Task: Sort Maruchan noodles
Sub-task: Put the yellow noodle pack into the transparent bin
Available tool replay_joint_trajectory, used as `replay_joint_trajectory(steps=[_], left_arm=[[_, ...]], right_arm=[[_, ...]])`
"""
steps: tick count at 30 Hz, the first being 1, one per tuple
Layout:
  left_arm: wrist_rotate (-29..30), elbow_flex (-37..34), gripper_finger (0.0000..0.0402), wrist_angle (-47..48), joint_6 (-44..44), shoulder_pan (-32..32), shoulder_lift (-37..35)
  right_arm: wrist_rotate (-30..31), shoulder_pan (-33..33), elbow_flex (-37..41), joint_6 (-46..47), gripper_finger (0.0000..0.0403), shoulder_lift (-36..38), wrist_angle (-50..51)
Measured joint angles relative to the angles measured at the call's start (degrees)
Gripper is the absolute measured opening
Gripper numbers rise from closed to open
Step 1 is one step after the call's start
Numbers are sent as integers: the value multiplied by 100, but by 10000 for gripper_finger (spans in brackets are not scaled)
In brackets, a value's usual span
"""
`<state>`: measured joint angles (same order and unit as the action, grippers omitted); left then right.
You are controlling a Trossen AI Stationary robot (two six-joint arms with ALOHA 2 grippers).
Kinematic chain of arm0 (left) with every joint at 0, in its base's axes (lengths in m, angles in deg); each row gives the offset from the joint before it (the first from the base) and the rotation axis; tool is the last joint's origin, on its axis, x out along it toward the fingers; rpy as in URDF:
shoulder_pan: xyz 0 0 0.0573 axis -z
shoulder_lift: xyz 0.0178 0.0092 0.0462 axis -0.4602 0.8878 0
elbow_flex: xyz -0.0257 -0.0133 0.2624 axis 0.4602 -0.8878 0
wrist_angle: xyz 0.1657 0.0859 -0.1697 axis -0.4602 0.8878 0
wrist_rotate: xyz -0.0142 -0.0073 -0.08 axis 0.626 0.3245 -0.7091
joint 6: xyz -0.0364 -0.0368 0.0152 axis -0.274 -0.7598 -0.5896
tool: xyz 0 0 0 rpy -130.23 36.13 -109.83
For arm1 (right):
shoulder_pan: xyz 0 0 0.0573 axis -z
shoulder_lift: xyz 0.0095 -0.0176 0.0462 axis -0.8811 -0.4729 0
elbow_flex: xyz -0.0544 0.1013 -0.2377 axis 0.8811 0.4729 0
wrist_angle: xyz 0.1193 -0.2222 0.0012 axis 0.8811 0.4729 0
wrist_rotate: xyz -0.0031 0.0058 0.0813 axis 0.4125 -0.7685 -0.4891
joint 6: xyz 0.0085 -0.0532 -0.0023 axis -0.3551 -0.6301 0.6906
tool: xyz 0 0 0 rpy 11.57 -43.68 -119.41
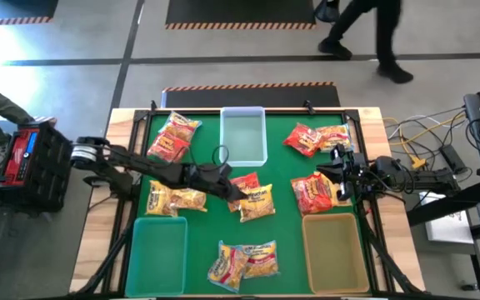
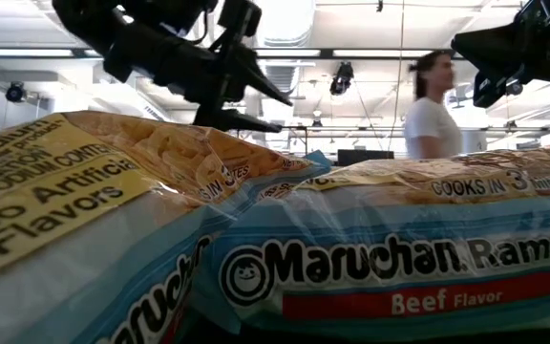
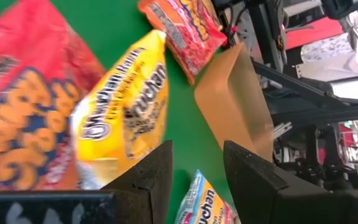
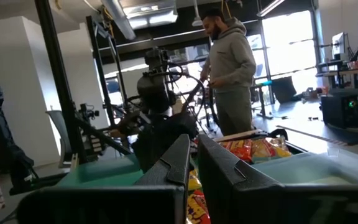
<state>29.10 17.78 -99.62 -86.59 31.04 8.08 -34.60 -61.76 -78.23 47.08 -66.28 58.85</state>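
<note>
Green mat (image 1: 282,179) covers a pale wood bench (image 1: 97,242) — mat surface flat and matte, wood showing at the left and right edges. Crinkly plastic Maruchan noodles (image 1: 257,203) lie scattered in clusters: red packets (image 1: 173,136) toward the far left, red and orange ones toward the far right, yellow ones mid-mat, yellow-and-pale-blue packets (image 1: 243,262) at the near edge. Three rectangular plastic bins: clear bin (image 1: 244,136) at far centre, green bin (image 1: 156,254) near left, tan bin (image 1: 335,252) near right. Left gripper (image 1: 232,188) hangs over the centre packets, fingers (image 3: 146,180) parted, nothing between them. Right gripper (image 1: 337,175) sits by the right edge, fingers pressed together and empty. Beyond the bench — grey floor with striped mats, and a person (image 4: 230,68) in a grey hoodie.
</note>
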Motion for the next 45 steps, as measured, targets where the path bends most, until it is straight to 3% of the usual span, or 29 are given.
replay_joint_trajectory(steps=[6, 12, 16, 18, 20, 30, 37, 45], left_arm=[[18, 197, 125, 380, -27, 33, 134], [194, -54, 125, 500, -170, 30, -156], [234, -309, 125, 744, -315, 36, -354], [380, -400, 125, 740, -375, 61, -411], [589, -480, 125, 710, -425, 73, -418], [820, -482, 125, 671, -324, 129, -258], [899, -272, 125, 443, -413, 334, 230], [920, -20, 125, 150, -391, 350, 681]], right_arm=[[319, 0, -2, 2612, 22, 0, -11], [502, 0, -2, 3300, 22, 2, -68], [1599, 0, -2, 3394, 22, 2, -162], [2280, 2, 0, 3902, 22, 1, -161], [2497, 2, 0, 4498, 22, -3, -166], [2381, 2, 0, 4792, 23, -70, -333], [1663, 0, -2, 5290, 50, -235, -464], [2243, 0, -4, 5791, 35, -674, -473]])
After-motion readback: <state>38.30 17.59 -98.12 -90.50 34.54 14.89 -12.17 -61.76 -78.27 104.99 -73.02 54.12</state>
